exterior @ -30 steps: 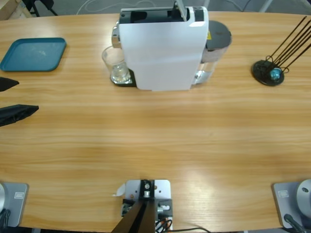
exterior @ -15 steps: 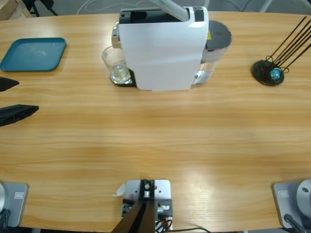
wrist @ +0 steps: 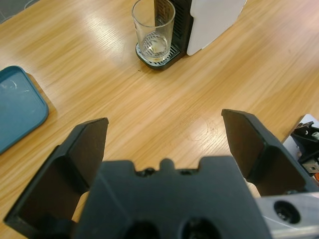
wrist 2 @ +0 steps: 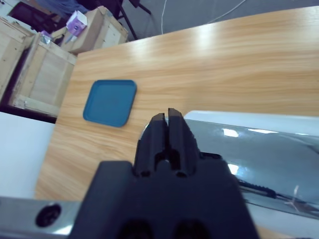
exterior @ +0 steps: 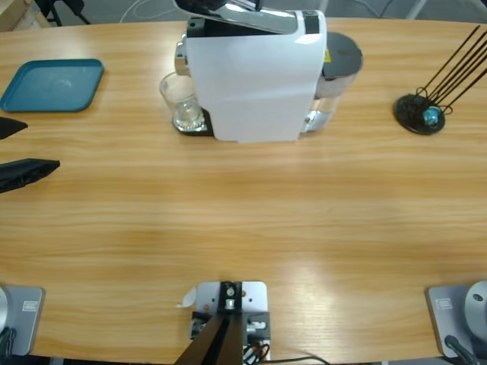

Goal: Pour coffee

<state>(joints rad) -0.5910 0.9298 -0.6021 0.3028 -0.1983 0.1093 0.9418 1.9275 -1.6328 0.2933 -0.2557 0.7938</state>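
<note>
A white coffee machine [exterior: 255, 80] stands at the table's far middle. A small clear glass [exterior: 181, 101] sits on its black drip tray, under the spout. In the left wrist view the glass [wrist: 153, 29] is empty. The machine's silver lever [exterior: 259, 19] lies low across the top. My right gripper [wrist 2: 166, 115] is shut, hovering just above that shiny lever [wrist 2: 259, 154]. My left gripper [exterior: 42, 146] is open at the table's left edge, well short of the glass, with nothing between its jaws [wrist: 164, 119].
A teal tray [exterior: 52, 84] lies at the far left. A grey water tank [exterior: 341, 57] sits on the machine's right side. A black stand with thin rods [exterior: 421, 112] is at the far right. Wooden crates [wrist 2: 40, 64] stand beyond the table.
The silver lever has swung from upright down over the machine's top. The left gripper has barely moved.
</note>
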